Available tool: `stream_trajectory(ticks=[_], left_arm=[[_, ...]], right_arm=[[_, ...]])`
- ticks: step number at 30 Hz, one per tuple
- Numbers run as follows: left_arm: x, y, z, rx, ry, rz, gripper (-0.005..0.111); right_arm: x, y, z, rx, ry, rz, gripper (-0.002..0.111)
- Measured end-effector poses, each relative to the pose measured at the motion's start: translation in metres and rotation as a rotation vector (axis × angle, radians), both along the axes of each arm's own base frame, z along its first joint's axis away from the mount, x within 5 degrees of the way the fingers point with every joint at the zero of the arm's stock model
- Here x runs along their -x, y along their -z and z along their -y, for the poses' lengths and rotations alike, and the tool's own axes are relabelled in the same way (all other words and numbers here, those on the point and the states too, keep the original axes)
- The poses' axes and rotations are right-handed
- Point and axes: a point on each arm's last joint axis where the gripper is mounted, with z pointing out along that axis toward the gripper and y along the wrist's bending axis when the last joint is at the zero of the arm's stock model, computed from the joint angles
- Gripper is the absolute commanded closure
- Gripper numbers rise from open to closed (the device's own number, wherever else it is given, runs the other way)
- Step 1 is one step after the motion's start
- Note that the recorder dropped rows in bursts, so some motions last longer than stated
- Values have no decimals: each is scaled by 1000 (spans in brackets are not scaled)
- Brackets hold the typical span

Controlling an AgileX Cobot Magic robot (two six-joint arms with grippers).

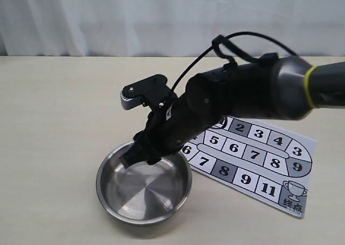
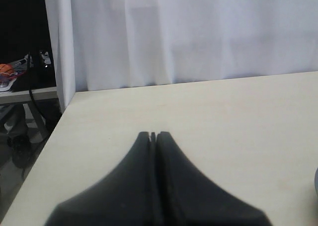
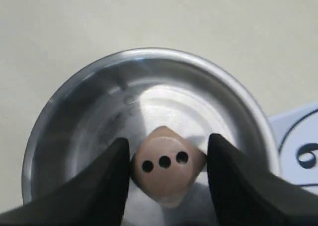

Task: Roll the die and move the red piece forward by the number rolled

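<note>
In the right wrist view the die (image 3: 168, 179), a light wooden cube, shows a face of three black pips. My right gripper (image 3: 169, 146) is shut on it, one black finger (image 3: 107, 179) against each side. It hangs tilted over the inside of the steel bowl (image 3: 149, 54). In the exterior view the right gripper (image 1: 139, 152) dips over the bowl's (image 1: 105, 194) far rim, and the die is hidden there. The red piece is hidden or out of view. My left gripper (image 2: 153, 134) is shut with nothing in it, over bare table.
The numbered board (image 1: 259, 167) lies to the right of the bowl, partly under the right arm; its corner shows in the right wrist view (image 3: 300, 146). A white curtain (image 1: 108, 19) hangs behind the table. The table's edge (image 2: 59, 121) shows in the left wrist view.
</note>
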Motion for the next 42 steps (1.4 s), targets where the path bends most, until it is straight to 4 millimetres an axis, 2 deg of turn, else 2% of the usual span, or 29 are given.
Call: stream_trajectory(ticks=[2, 6, 15, 23, 28, 32, 34, 36, 38, 40, 42], left_arm=[[0, 0, 0, 0, 0, 0, 107], [0, 0, 0, 0, 0, 0, 107], [0, 0, 0, 0, 0, 0, 107], [0, 0, 0, 0, 0, 0, 107], [0, 0, 0, 0, 0, 0, 107], [0, 0, 0, 0, 0, 0, 107], [0, 0, 0, 0, 0, 0, 107], [0, 0, 0, 0, 0, 0, 107], [0, 0, 0, 0, 0, 0, 107], [0, 0, 0, 0, 0, 0, 107], [0, 0, 0, 0, 0, 0, 107]], right_arm=[[-3, -11, 11, 10, 20, 6, 104], [-18, -26, 46, 40, 102, -2, 104], [-58, -23, 155, 258, 358, -32, 104], [-65, -12, 238, 446, 595, -11, 104], [-58, -3, 275, 505, 710, -35, 104], [-55, 0, 292, 501, 769, -54, 104], [-55, 1, 292, 473, 783, -53, 103], [-57, 2, 288, 423, 785, -54, 98], [-57, 3, 282, 353, 750, -78, 87], [-57, 5, 270, 249, 677, -113, 71], [-58, 5, 260, 147, 624, -134, 48]])
